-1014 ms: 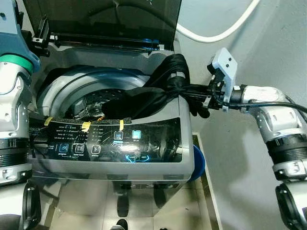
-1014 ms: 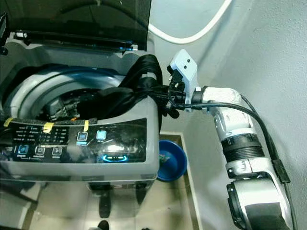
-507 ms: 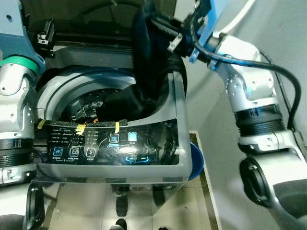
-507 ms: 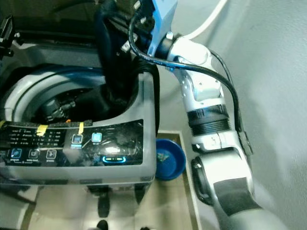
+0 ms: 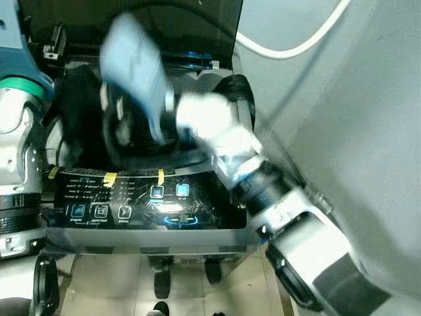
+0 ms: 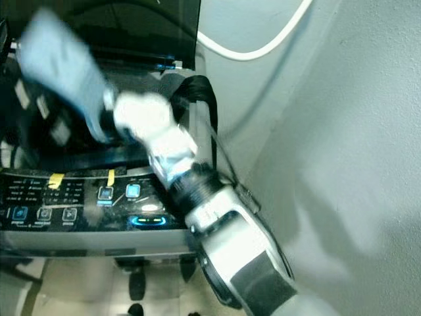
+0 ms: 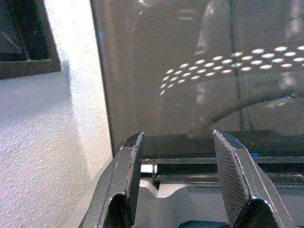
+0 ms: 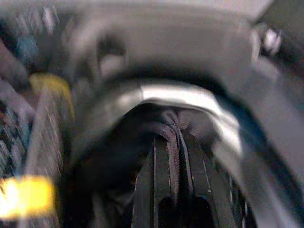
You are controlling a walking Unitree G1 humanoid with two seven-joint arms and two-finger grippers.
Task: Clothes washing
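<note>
While the right gripper (image 8: 173, 199) clamps the black garment (image 8: 166, 142) over the washer (image 5: 197, 217) tub below it, a trailing end could snag the rim.

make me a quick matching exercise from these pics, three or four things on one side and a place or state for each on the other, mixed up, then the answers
Things:
1. right gripper
2. left gripper
3. washer lid
4. black garment

Places or states:
a. raised upright at the back
b. part draped over the washer's right rim
c. open, facing the lid
d. over the drum, fingers on dark cloth

Pairs: 1-d, 2-c, 3-a, 4-b
</note>
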